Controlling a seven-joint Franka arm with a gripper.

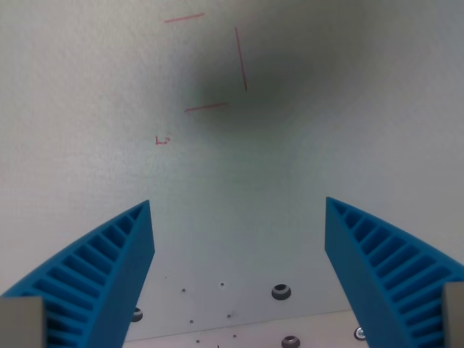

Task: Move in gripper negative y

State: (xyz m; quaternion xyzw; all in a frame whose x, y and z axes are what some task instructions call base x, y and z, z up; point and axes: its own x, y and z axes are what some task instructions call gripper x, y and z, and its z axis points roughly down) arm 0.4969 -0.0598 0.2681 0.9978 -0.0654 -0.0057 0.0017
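Note:
My gripper is open and empty, its two blue ribbed fingers wide apart at the wrist view's lower left and lower right. Between and beyond them lies a plain white surface. Thin red pen lines are drawn on it near the top, forming parts of a rectangle, with a small red mark below them. A dark soft shadow lies over the lines.
Near the bottom edge the white surface carries metal screws and several small holes. A lighter strip runs along the bottom between the fingers.

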